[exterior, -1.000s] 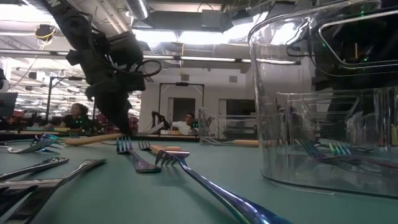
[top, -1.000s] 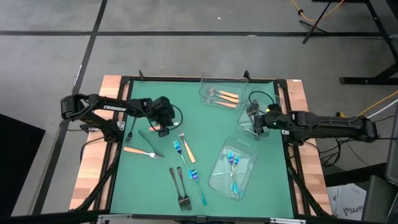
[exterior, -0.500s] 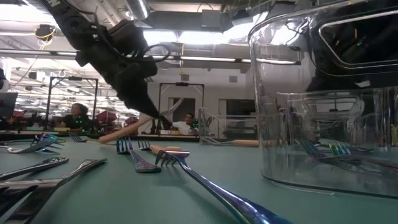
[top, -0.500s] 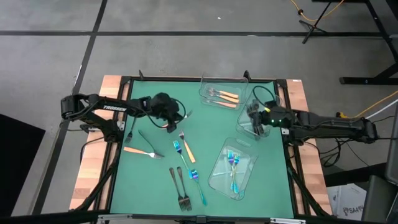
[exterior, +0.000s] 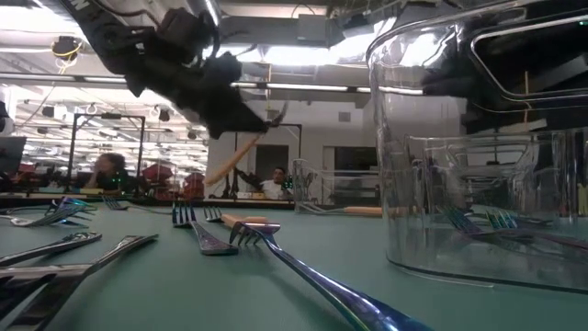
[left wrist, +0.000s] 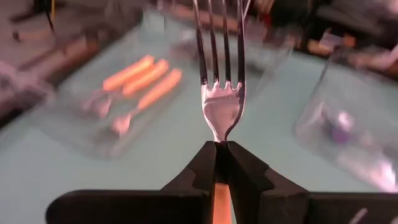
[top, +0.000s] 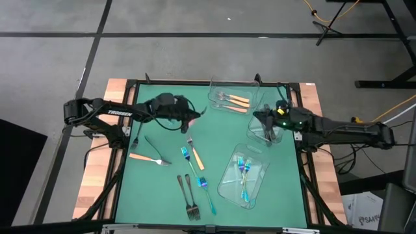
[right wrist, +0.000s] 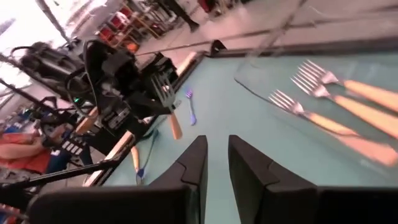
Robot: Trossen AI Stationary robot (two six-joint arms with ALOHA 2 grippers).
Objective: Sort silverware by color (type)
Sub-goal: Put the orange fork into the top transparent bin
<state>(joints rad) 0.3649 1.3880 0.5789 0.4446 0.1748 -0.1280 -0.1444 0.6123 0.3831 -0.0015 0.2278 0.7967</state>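
Above the green table, left gripper pinching an orange-handled fork, silver tines pointing toward a clear tray holding three matching forks, right gripper over another tray, fingers narrowly apart.

A: Orange-handled fork?
B: Off the surface, clamped in the left gripper, tines forward.
A: Others?
B: Three orange-handled forks in the far tray, blue-teal forks in the near tray, dark forks loose.
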